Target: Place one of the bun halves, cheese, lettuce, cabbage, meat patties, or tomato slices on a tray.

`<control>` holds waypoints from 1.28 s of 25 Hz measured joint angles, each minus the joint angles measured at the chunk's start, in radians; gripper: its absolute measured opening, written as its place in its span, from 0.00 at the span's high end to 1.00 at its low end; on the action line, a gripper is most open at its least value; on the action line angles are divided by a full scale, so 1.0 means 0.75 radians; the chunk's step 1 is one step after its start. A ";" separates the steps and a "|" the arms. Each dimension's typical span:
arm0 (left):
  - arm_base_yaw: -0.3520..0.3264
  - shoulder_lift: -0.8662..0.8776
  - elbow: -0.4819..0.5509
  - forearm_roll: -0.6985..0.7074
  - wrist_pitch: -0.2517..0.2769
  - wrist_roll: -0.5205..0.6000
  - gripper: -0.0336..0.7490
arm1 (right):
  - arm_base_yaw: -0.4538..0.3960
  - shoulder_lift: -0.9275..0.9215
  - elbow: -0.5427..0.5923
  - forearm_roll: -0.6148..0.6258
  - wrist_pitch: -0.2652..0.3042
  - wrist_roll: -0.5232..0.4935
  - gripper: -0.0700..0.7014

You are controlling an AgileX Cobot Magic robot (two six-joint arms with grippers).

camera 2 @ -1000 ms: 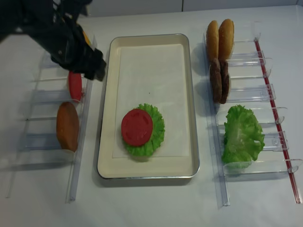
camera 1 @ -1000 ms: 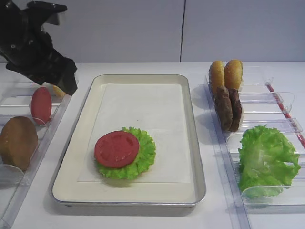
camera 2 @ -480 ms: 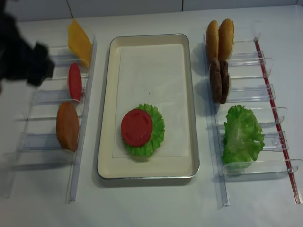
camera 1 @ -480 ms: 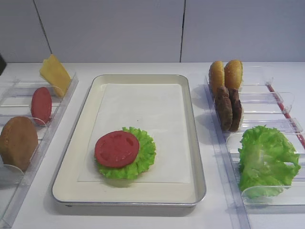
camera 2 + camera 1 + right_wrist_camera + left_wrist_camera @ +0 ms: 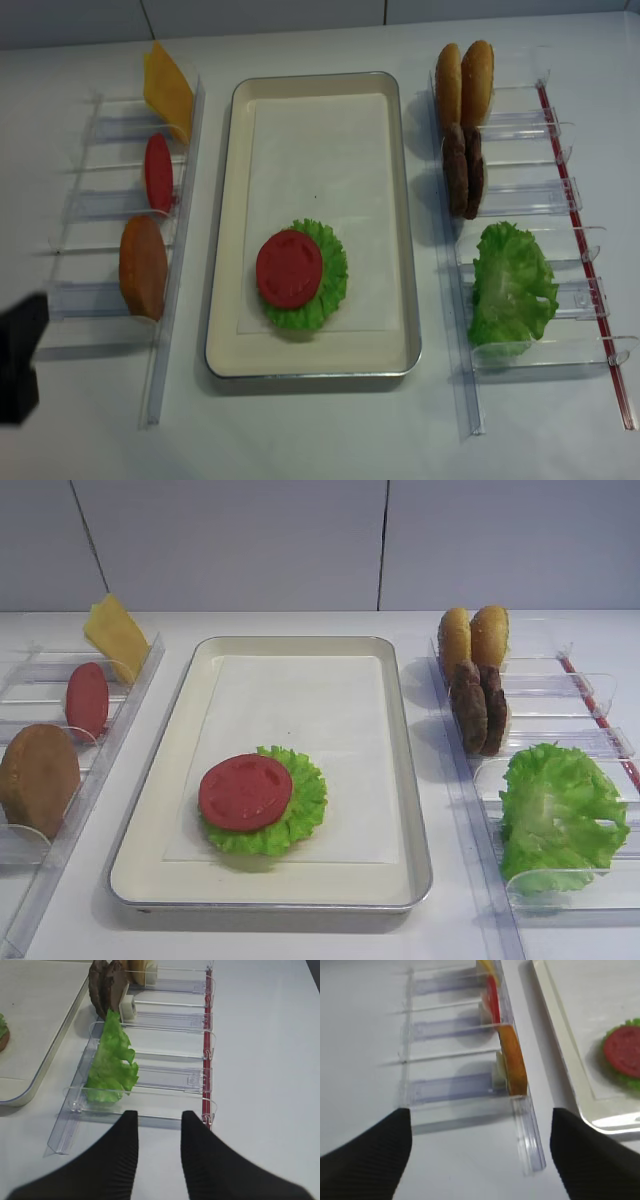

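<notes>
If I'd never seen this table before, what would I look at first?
Probably the bright red tomato slice lying on a ruffled lettuce leaf near the front of the big cream tray in the middle. Next, the large green lettuce standing in the clear rack on the right, in front of two dark meat patties and two golden bun halves.

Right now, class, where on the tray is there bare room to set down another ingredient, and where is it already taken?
The tray has its whole far half bare: white liner bordered by the rim. Narrower strips lie left and right of the stack. The near centre is taken by the lettuce leaf with a tomato slice on top.
</notes>
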 joint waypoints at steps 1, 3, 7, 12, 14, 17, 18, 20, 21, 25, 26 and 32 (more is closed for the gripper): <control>0.001 -0.023 0.022 0.002 0.037 -0.010 0.27 | 0.000 0.000 0.000 0.000 0.000 0.000 0.59; 0.001 -0.058 0.054 0.002 0.098 -0.019 0.27 | 0.000 0.000 0.000 0.000 0.000 0.000 0.59; 0.001 -0.145 0.131 0.002 0.144 -0.021 0.28 | 0.000 0.000 0.000 0.000 0.000 0.000 0.59; 0.001 -0.268 0.204 0.000 0.163 -0.045 0.28 | 0.000 0.000 0.000 0.000 0.000 0.000 0.59; 0.003 -0.334 0.204 0.000 0.160 -0.048 0.28 | 0.000 0.000 0.000 0.000 0.000 0.000 0.59; 0.003 -0.442 0.204 -0.008 0.155 -0.048 0.28 | 0.000 0.000 0.000 0.000 0.000 0.000 0.59; 0.003 -0.478 0.204 -0.010 0.155 -0.048 0.28 | 0.000 0.000 0.000 0.000 0.000 0.000 0.59; 0.003 -0.534 0.204 -0.010 0.175 -0.048 0.28 | 0.000 0.000 0.000 0.000 0.000 0.000 0.59; 0.003 -0.556 0.212 -0.010 0.204 -0.046 0.28 | 0.000 0.000 0.000 0.000 0.000 0.000 0.59; 0.003 -0.574 0.231 -0.013 0.246 0.008 0.28 | 0.000 0.000 0.000 0.001 0.000 0.000 0.59; 0.003 -0.574 0.231 -0.022 0.246 0.030 0.28 | 0.000 0.000 0.000 0.001 0.000 0.000 0.59; -0.035 -0.579 0.232 -0.217 0.285 0.332 0.30 | 0.000 0.000 0.000 0.001 0.000 0.000 0.59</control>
